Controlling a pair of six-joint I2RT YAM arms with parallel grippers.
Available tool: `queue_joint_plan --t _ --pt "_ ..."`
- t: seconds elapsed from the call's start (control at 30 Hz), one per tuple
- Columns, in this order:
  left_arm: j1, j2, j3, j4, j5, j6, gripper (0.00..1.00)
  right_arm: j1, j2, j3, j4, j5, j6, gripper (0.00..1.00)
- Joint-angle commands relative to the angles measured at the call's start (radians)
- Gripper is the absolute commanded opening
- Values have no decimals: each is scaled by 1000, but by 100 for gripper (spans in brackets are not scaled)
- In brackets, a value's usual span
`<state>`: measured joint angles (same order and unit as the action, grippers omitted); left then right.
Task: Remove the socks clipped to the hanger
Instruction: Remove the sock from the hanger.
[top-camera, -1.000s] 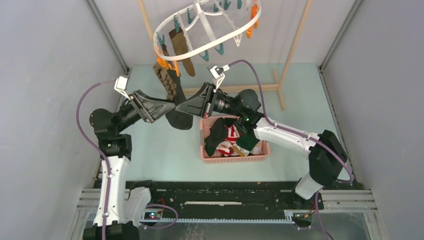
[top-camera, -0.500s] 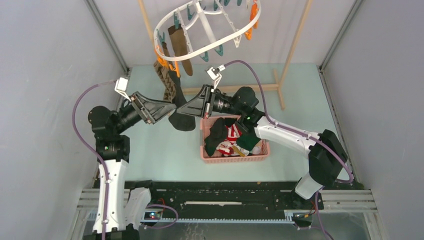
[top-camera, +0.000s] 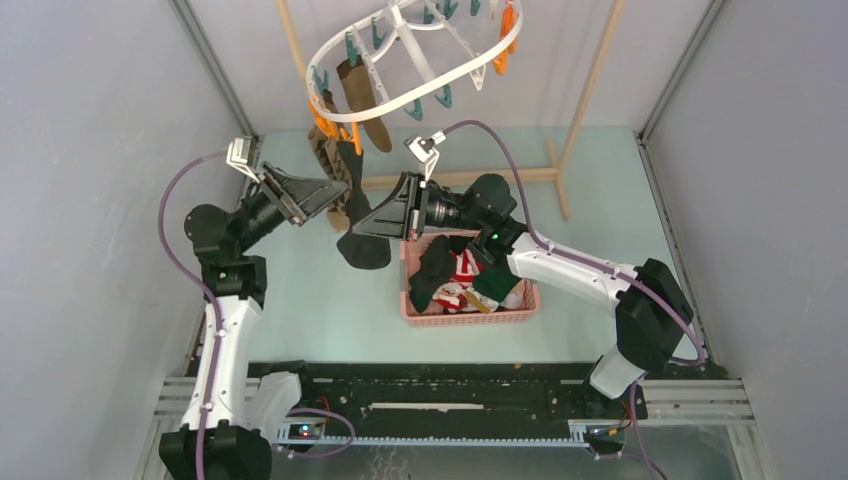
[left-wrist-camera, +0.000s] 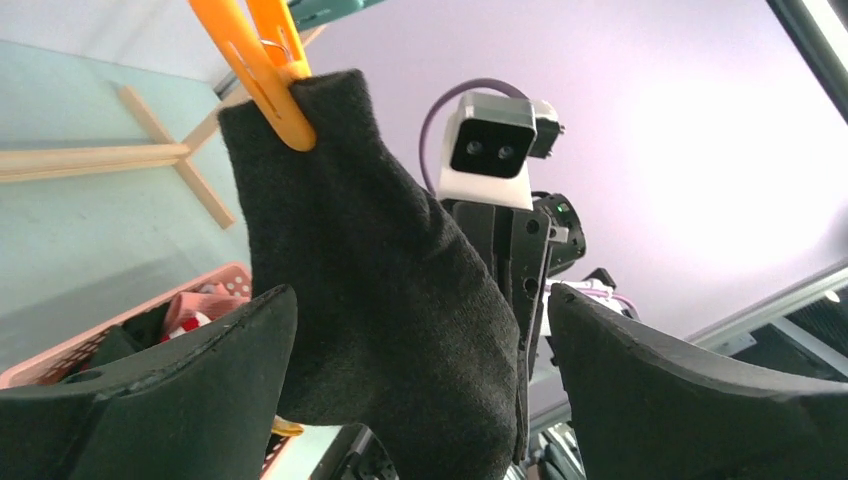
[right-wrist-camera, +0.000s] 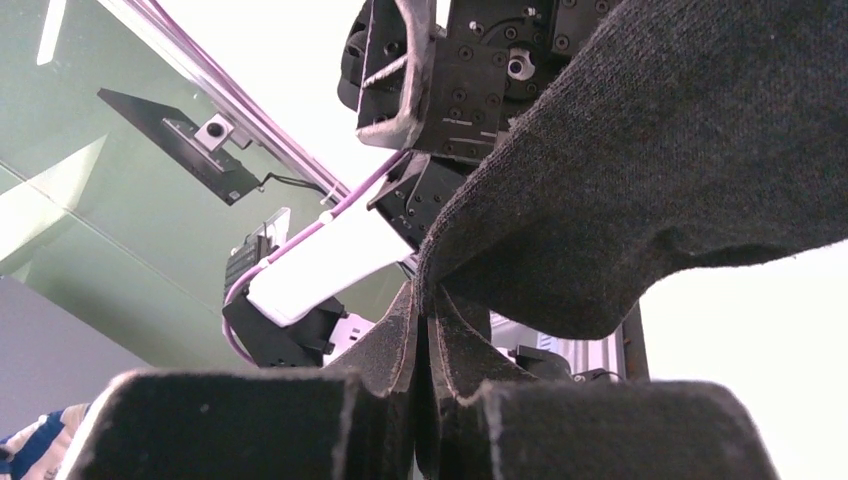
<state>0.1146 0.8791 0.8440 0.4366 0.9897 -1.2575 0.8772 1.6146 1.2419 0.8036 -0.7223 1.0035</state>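
The white oval hanger (top-camera: 400, 100) hangs at the top, with a brown sock (top-camera: 362, 100) and an argyle sock (top-camera: 322, 150) clipped to it. A black sock (left-wrist-camera: 380, 300) hangs from an orange clothespin (left-wrist-camera: 262, 70). My left gripper (left-wrist-camera: 420, 295) is open with its fingers on either side of the black sock, just below the pin; in the top view the left gripper (top-camera: 328, 190) is under the ring's left end. My right gripper (right-wrist-camera: 428, 300) is shut on the black sock's (right-wrist-camera: 650, 170) lower edge, and from above the right gripper (top-camera: 365, 225) sits at the sock's foot (top-camera: 362, 248).
A pink basket (top-camera: 470, 318) holding several loose socks stands on the pale green table under the right forearm. The light wooden rack frame (top-camera: 592, 90) rises behind, its foot bar (top-camera: 520, 175) lying on the table. Grey walls close in both sides.
My left gripper has risen and moved back toward the orange clothespin, staying open. The right gripper has stayed nearly in place, still shut on the black sock.
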Motion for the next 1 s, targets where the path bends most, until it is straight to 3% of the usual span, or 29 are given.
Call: queue_joint_plan --t 0.0,0.37,0.73,0.87,0.97 --pt "-24 -18 -51 133 8 -83 100 4 12 65 38 -36 24 9" --pt "-27 -78 -154 71 21 -59 97 10 30 102 51 -65 51 9" --pt "-52 -53 -135 381 14 -356 87 22 89 122 67 -68 73 9" --pt "-55 -61 -149 407 16 -365 82 22 98 133 64 -66 73 9" --pt "-56 -60 -162 406 24 -354 70 23 99 136 48 -62 66 10"
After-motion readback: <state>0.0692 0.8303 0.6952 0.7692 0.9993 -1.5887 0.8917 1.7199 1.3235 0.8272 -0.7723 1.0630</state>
